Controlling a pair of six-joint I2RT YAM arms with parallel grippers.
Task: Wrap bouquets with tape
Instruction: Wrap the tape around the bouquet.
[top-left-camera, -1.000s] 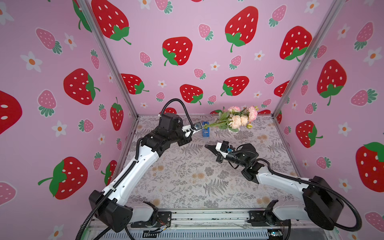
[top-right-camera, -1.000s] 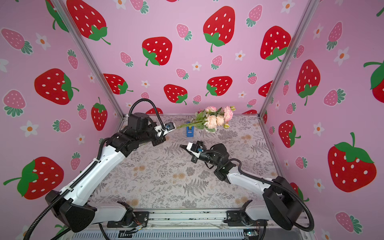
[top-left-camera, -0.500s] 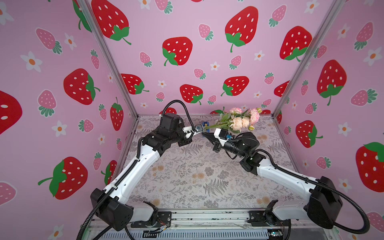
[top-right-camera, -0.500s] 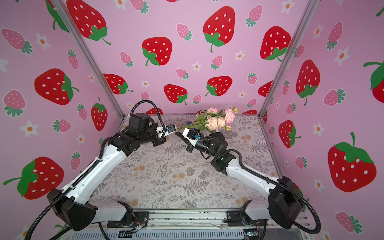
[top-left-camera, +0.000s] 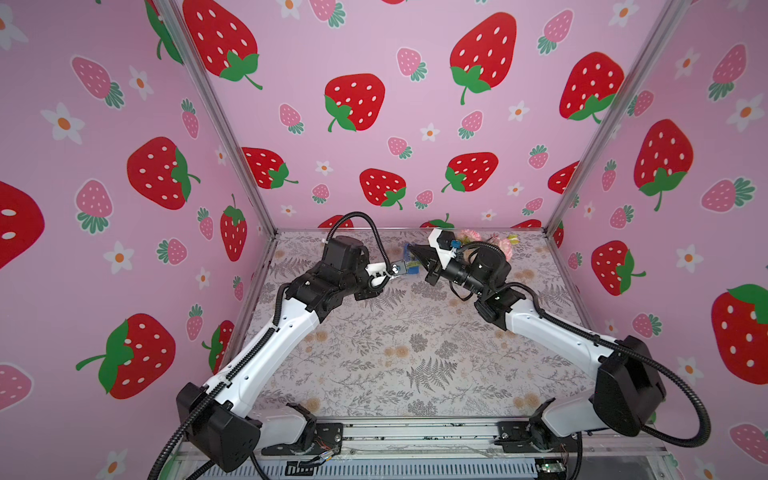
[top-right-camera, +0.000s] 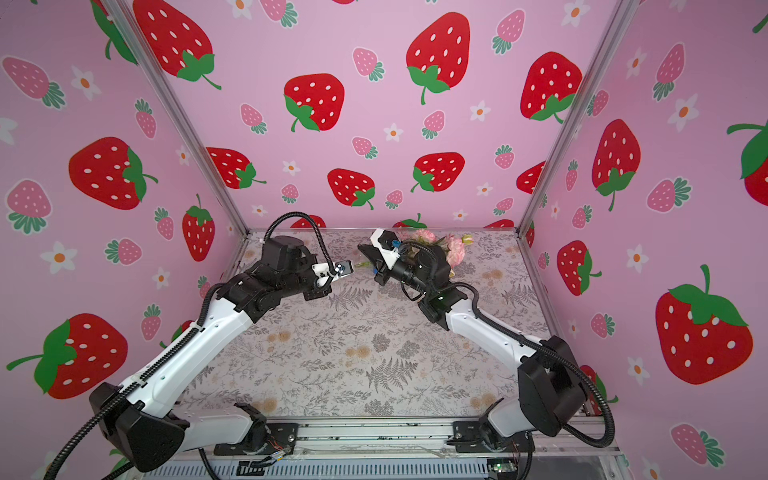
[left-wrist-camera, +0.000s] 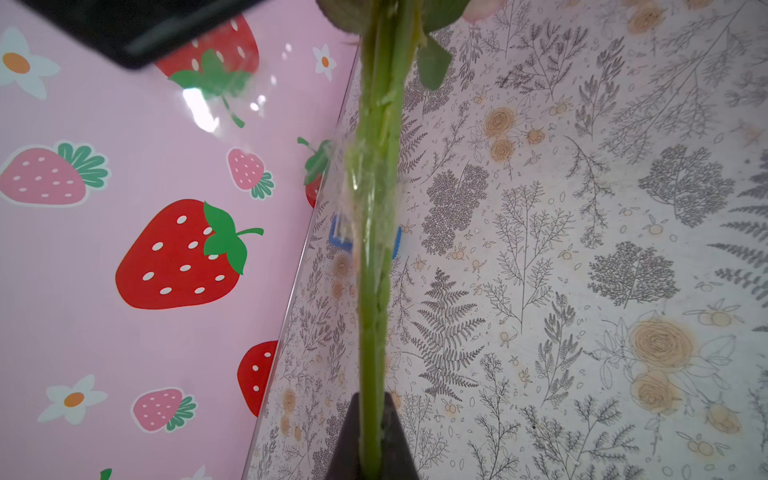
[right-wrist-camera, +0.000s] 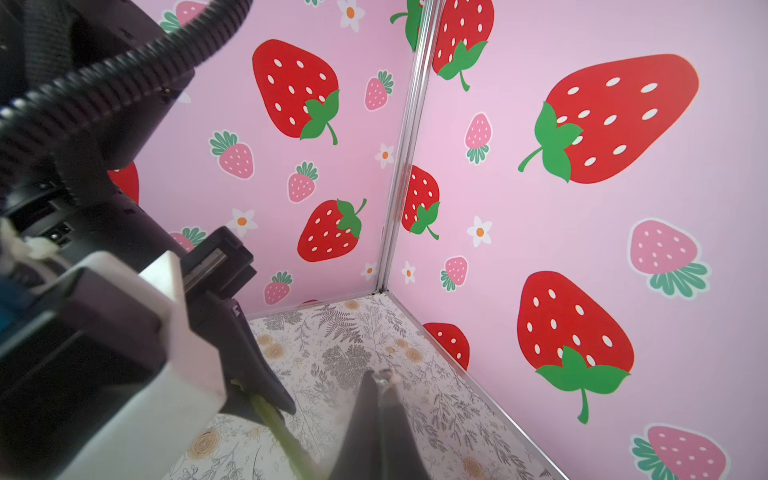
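Tape (left-wrist-camera: 362, 189) around bouquet (left-wrist-camera: 373, 316) stems shows only in left wrist view.

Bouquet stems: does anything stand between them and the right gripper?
Nothing solid that shows. The left gripper holds the bouquet stems; a strip of clear tape runs from them to the right gripper, jaws shut on its end. The blue dispenser shows behind the stems, not between.

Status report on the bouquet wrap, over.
Left gripper shut on bouquet stems. Right gripper shut, apparently pinching tape strip stuck to stems. Blue dispenser on table close by; nothing in the way.
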